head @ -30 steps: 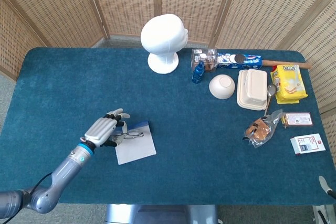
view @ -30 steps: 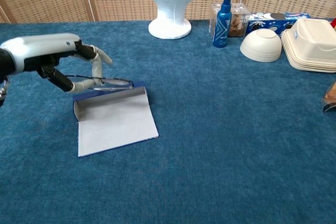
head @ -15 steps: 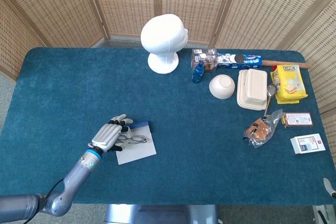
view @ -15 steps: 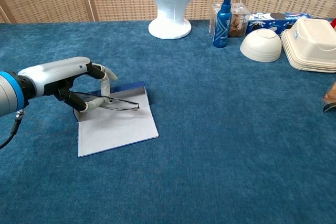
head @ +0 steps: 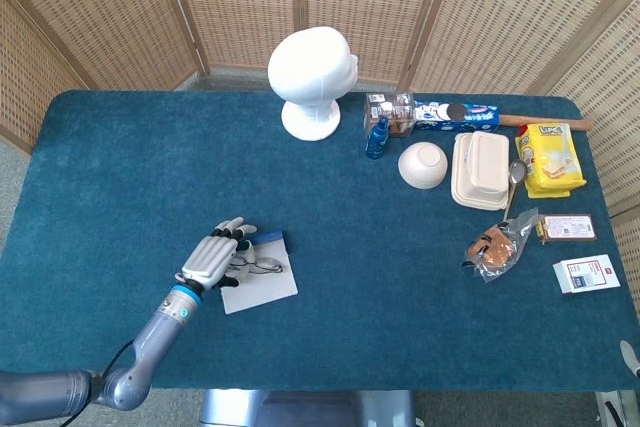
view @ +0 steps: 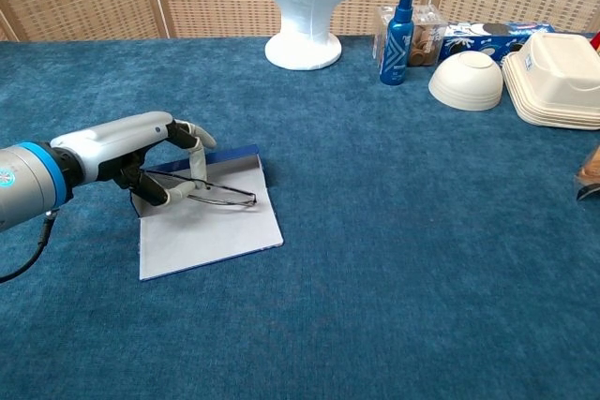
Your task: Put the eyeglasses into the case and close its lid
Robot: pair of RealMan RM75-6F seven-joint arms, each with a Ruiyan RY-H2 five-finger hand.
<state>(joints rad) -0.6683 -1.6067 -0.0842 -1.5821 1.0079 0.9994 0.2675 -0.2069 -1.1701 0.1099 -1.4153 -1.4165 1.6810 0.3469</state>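
- Worktop (head: 120,167): dark teal cloth; wicker screens (head: 230,7) stand behind it.
- Left hand (view: 131,152): fingers (view: 195,158) pinch the eyeglasses (view: 220,196) by the near temple.
- Eyeglasses extend from between the fingers to just beyond the fingertips, over the open case (view: 211,222); contact with the case unclear.
- Right hand: only a sliver at the edge (head: 632,357), grip unreadable.
- Mannequin head (head: 312,77) well beyond the fingers.
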